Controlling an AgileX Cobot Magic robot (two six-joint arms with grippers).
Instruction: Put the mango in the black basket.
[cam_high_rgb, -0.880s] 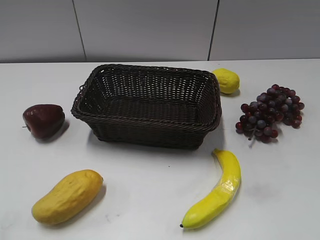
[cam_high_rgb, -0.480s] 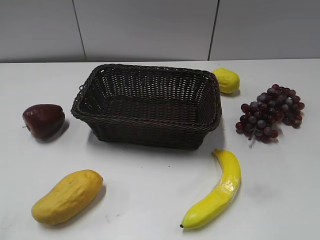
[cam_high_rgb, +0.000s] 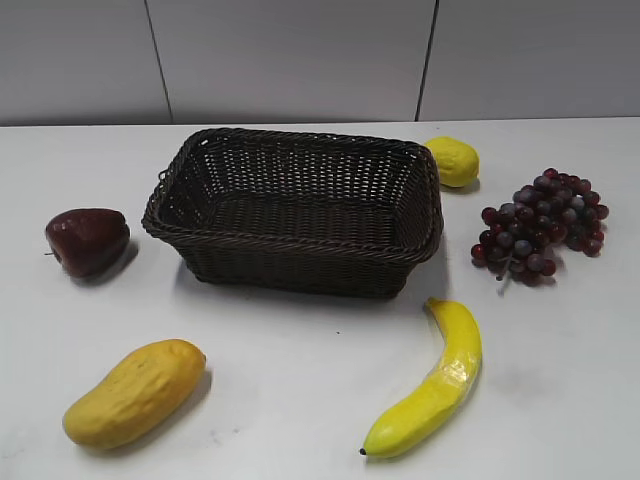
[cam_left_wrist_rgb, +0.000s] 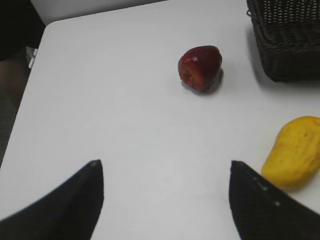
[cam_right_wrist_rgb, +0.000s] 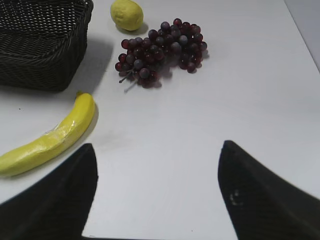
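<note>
Left hand (cam_left_wrist_rgb: 165, 200) gapes over bare table (cam_left_wrist_rgb: 125, 125) beside mango (cam_left_wrist_rgb: 294, 152).

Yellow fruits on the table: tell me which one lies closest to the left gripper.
The mango, plump with dull bumpy skin, lies just beside the open left gripper. The banana and lemon sit across the table.

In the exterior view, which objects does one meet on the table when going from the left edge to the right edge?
Red apple → mango → black basket → banana → grapes. I leave out the lemon, because it sits above the banana's span.
</note>
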